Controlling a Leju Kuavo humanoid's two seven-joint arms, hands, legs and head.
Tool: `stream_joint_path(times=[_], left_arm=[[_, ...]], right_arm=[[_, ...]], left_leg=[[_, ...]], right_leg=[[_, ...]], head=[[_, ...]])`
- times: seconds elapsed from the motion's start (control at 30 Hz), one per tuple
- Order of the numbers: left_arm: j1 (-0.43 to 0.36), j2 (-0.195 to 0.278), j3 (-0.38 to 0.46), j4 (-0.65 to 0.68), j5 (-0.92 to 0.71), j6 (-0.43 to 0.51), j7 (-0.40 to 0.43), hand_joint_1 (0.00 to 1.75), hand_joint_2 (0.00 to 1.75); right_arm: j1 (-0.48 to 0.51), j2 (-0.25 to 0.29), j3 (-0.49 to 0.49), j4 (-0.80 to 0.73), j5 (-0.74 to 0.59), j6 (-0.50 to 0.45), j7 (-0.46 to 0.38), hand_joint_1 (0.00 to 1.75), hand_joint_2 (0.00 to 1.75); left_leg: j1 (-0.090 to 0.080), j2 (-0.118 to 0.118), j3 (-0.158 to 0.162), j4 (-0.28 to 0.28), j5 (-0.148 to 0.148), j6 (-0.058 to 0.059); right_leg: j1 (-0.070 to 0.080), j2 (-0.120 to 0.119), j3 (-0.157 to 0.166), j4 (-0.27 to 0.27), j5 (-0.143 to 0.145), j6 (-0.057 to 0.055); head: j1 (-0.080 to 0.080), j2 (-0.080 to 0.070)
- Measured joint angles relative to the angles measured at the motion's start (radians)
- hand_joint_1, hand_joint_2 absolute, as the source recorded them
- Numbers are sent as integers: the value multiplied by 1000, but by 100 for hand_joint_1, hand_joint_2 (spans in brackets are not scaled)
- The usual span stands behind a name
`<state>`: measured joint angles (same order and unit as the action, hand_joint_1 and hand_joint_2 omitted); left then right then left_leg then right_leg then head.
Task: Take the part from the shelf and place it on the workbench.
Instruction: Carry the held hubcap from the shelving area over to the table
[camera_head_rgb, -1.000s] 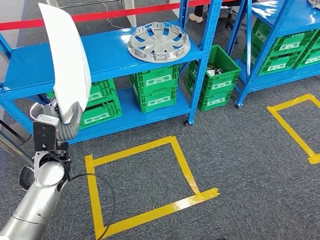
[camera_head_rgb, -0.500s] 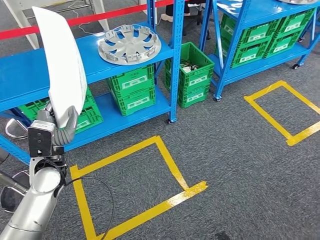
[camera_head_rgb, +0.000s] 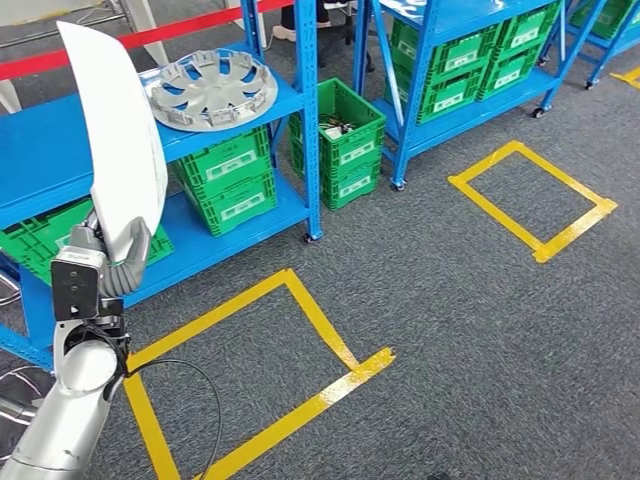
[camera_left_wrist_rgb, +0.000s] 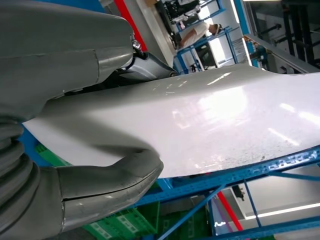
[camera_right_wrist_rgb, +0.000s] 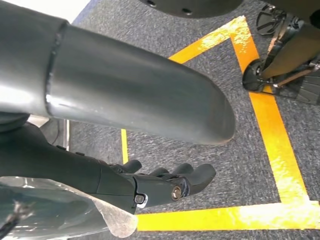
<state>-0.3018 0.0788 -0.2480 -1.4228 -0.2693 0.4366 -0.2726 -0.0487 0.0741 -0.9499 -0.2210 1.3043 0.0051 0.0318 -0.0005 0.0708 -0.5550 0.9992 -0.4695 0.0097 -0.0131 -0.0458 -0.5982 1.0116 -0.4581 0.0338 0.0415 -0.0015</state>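
You've got the white part (camera_head_rgb: 117, 130) up in the left hand (camera_head_rgb: 121, 255), thumb and fingers clamped around its lower end, and it stands nearly upright, top edge leaning toward the blue shelf (camera_head_rgb: 45, 160). In the left wrist view the thick thumb (camera_left_wrist_rgb: 109, 182) presses one face of the panel (camera_left_wrist_rgb: 211, 125) while the fingers sit on the other side. The part's far edge sits in front of the shelf deck, just beside the silver wheel cover (camera_head_rgb: 211, 88) lying flat up there. Green crates (camera_head_rgb: 226, 180) fill the lower deck. The right hand (camera_right_wrist_rgb: 162, 185) hangs over the carpet, fingers loosely apart, holding nothing. Open grey carpet (camera_head_rgb: 453, 330) spreads to your right, marked by a yellow tape square (camera_head_rgb: 302, 330) near you and another (camera_head_rgb: 532, 190) further off
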Motion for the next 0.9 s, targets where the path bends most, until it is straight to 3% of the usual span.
stream_joint_path(times=[0.07,0.13,0.2,0.27,0.3,0.33,0.4,0.47,0.53,0.6,0.63,0.7,0.77,0.8,0.83,0.87,0.9], left_arm=[[0,0,2,-3,-2,-3,0,175,175],[0,0,2,-7,-4,-8,0,175,175],[2,2,5,-9,-6,-9,0,175,175],[8,4,10,-9,-6,-9,0,175,175],[12,5,11,-9,-6,-9,0,175,175],[15,5,11,-9,-6,-9,0,175,175],[18,5,12,-10,-8,-9,0,175,175],[18,5,13,-12,-9,-9,0,175,175],[19,6,15,-15,-11,-9,0,175,175],[24,5,16,-21,-12,-9,0,175,175],[28,5,16,-28,-13,-8,0,175,175],[39,4,17,-44,-15,-7,0,175,175],[51,5,20,-50,-17,-6,0,175,175],[57,5,22,-51,-17,-6,0,175,175],[63,5,23,-52,-17,-7,0,175,175],[66,5,24,-53,-18,-7,0,175,175],[68,5,24,-53,-18,-8,0,175,175]], right_arm=[[2,0,1,0,1,0,1,0,0],[3,0,3,1,2,0,2,0,0],[2,0,5,1,3,0,3,0,0],[0,0,5,1,3,0,3,0,0],[0,0,5,1,3,0,3,0,0],[1,0,5,1,3,0,3,0,0],[2,0,5,1,3,1,3,0,0],[1,1,5,2,3,1,2,0,0],[0,2,5,2,3,1,2,0,0],[4,2,5,3,2,1,2,0,0],[7,1,5,3,2,1,1,0,0],[12,1,5,3,1,2,1,0,0],[11,2,6,3,1,2,0,0,0],[11,2,6,3,2,3,0,0,0],[12,2,6,3,2,4,0,0,0],[12,2,6,3,2,4,0,0,0],[13,2,6,3,2,4,0,0,0]], left_leg=[[-1,11,1,1,0,-9],[4,-4,-5,19,-19,-20],[7,-40,-42,110,-75,-28],[7,-57,-105,248,-135,-28],[7,-59,-126,292,-144,-27],[7,-61,-130,297,-132,-23],[4,-73,-86,196,-61,-9],[2,-108,-27,66,-7,9],[-1,-129,-7,15,0,17],[-2,-117,-5,2,3,16],[0,-108,-1,-6,7,16],[7,-89,7,-22,15,18],[7,-67,7,-26,16,21],[7,-57,6,-25,16,21],[7,-45,5,-25,15,21],[7,-35,5,-24,15,20],[8,-26,5,-22,13,17]], right_leg=[[3,16,-1,0,1,-16],[1,30,-3,-2,5,-27],[-1,46,-3,-3,8,-36],[2,66,-5,-3,9,-40],[4,77,-5,-3,10,-41],[6,88,-5,-3,10,-42],[10,109,-3,-2,12,-42],[11,128,-5,-2,14,-39],[6,142,-14,-1,20,-30],[3,156,-20,-4,26,-17],[4,150,-24,-3,23,-13],[6,111,-51,45,-12,-5],[2,66,-116,175,-79,5],[0,58,-145,237,-102,10],[-3,53,-162,277,-110,15],[-5,49,-157,273,-98,19],[-7,43,-128,225,-71,22]], head=[[-2,0],[-3,0],[-5,0],[-6,0],[-6,0],[-6,0],[-6,0],[-5,0],[-6,0],[-7,0],[-7,0],[-2,0],[2,0],[2,0],[2,0],[2,0],[2,0]])
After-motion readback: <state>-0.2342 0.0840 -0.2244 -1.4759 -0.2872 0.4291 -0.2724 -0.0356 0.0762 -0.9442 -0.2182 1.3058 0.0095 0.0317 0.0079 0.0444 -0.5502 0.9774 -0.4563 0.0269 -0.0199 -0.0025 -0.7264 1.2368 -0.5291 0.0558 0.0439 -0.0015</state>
